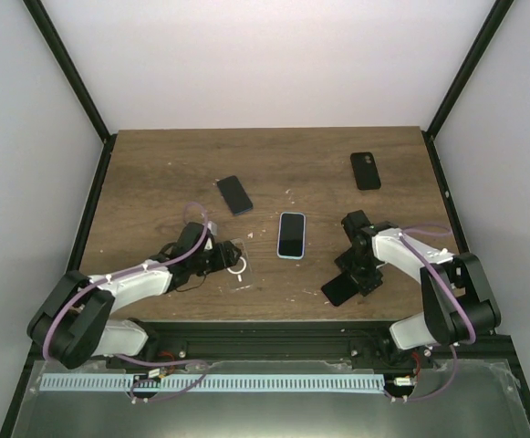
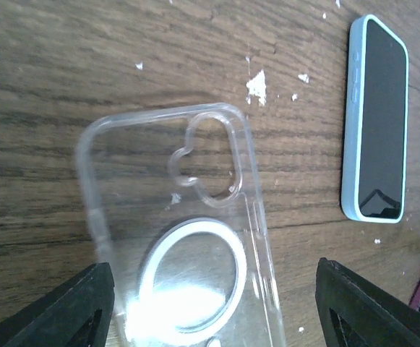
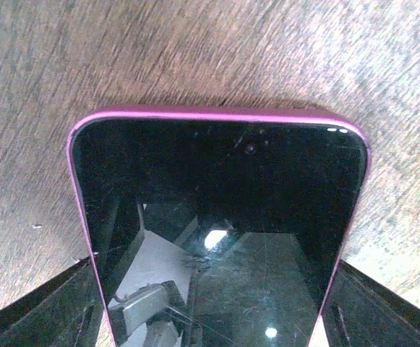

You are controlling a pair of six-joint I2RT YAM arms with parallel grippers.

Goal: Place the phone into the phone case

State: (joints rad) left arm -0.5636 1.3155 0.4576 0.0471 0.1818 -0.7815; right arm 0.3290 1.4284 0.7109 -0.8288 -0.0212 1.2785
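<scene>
The clear phone case point(image 2: 181, 231) lies flat on the wooden surface point(image 1: 155, 173), left of centre and towards the near edge. Its camera cutout points to the far side and a white ring is set in its back. The left jaws are spread, with one finger point(image 2: 65, 311) at the case's left edge and the other finger point(image 2: 372, 307) standing clear of its right edge, so they straddle the case without pinching it. White flecks point(image 2: 256, 85) are scattered on the wood just beyond the case.

The magenta-rimmed phone point(image 3: 217, 231) is at the near right of the surface, screen up, between the right jaws. One finger point(image 3: 36, 311) and the other finger point(image 3: 387, 307) are at its long edges, and the jaws are just starting to close on the phone. In the top view it sits tilted, close to the near edge.

A light blue phone point(image 1: 291, 235) lies face up at the centre, between the two arms and just right of the case. A black phone point(image 1: 234, 194) rests farther back on the left, and a second black phone point(image 1: 366, 171) sits at the far right, well apart from everything else.
</scene>
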